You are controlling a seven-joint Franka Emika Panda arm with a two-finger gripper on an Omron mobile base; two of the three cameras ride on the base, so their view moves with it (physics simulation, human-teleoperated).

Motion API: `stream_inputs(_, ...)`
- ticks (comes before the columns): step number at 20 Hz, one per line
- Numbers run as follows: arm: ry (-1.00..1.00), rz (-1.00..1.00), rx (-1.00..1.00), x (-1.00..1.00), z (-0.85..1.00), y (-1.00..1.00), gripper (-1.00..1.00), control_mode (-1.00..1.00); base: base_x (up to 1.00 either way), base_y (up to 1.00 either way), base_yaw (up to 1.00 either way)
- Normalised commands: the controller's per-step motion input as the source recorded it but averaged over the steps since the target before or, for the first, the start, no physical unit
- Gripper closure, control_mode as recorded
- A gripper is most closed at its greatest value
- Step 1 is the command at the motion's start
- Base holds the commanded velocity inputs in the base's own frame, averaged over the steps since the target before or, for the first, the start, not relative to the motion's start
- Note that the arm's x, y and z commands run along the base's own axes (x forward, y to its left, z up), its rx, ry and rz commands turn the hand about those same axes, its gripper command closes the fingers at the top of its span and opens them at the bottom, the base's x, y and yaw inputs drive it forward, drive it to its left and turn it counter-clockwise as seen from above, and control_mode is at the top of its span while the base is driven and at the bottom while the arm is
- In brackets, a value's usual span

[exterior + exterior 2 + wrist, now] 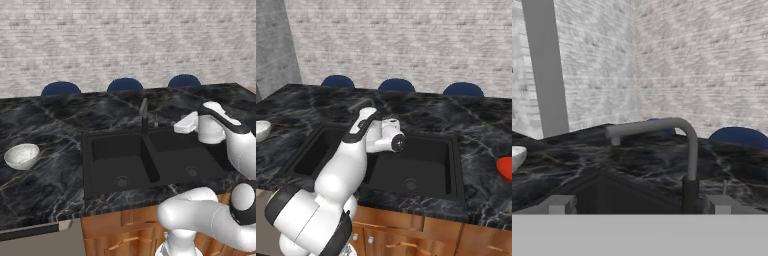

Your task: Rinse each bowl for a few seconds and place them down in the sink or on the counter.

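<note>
Past the far edge I saw three dark blue chair backs [124,84] before a pale brick wall [125,35]; a red dish [505,169] lay at the right.

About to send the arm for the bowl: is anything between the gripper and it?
The faucet is between them. The gripper hangs open over the sink, facing the faucet. The bowl sits alone on the counter, left of the sink.

Pale brick wall [125,40], three blue chair backs [125,84], light wooden cabinets [125,225]
</note>
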Motion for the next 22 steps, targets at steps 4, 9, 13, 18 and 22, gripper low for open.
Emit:
stream_inputs(4,0.00,0.02,0.02,0.33,-0.10,0.00,-1.00,-1.00,0.00,0.00,0.00)
stream_inputs(9,-0.03,0.00,0.00,0.29,-0.11,0.00,-1.00,-1.00,0.00,0.00,0.00)
stream_inputs(13,-0.02,0.00,0.00,0.36,-0.17,0.00,-1.00,-1.00,0.00,0.00,0.00)
stream_inputs(18,0.00,0.00,0.00,0.38,-0.19,0.00,-1.00,-1.00,0.00,0.00,0.00)
stream_inputs(22,0.00,0.00,0.00,0.35,-0.13,-0.02,-1.00,-1.00,0.00,0.00,0.00)
